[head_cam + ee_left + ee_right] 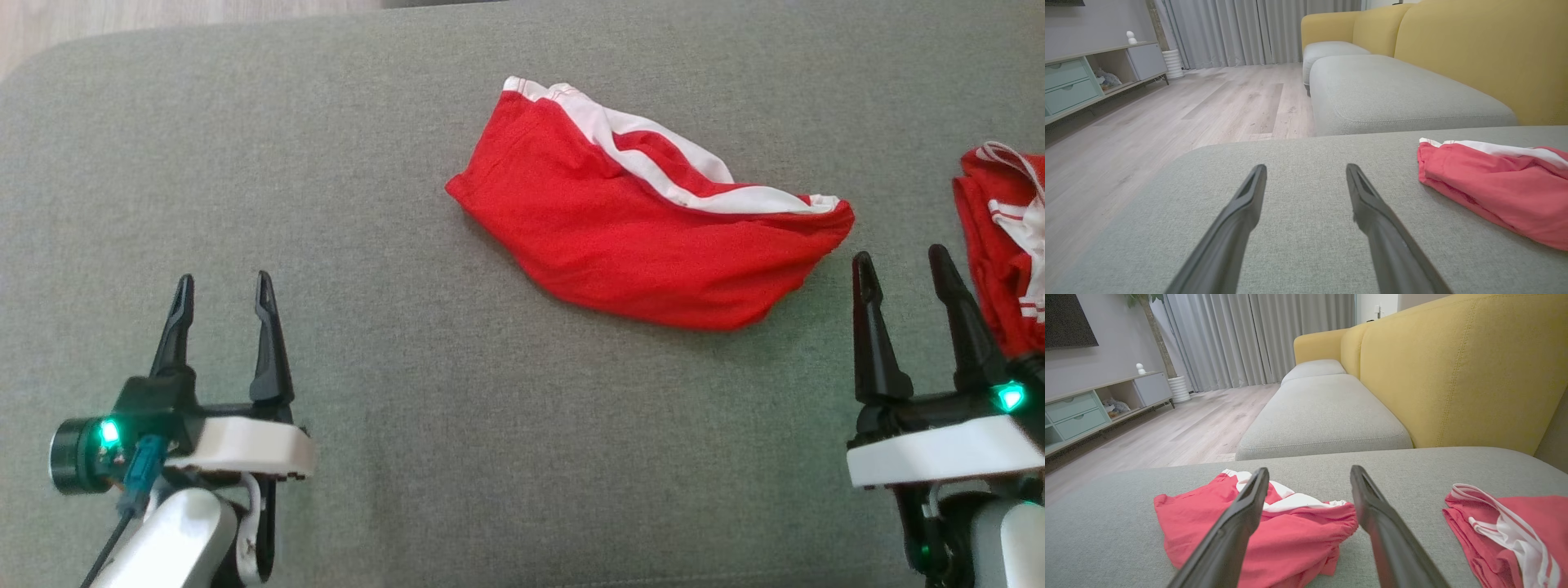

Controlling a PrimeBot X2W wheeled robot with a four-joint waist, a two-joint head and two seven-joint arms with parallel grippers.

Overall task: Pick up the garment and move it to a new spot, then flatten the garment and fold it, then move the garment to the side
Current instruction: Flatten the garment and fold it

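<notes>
Red fabric with white stripes along one edge: the garment (645, 237) lies crumpled in a loose, lopsided heap on the grey cushion (408, 449), around the cushion's middle and a little toward its far side. Its striped band runs along the far edge, partly folded over; the near edge sags in a rounded curve with soft creases. The left gripper (224, 278) hovers over the cushion's near left part, fingers spread wide and holding nothing. The right gripper (899, 253) hangs over the cushion's near right part, fingers likewise wide apart and empty. A second red garment (1008, 245) with white stripes lies folded at the cushion's right edge.
</notes>
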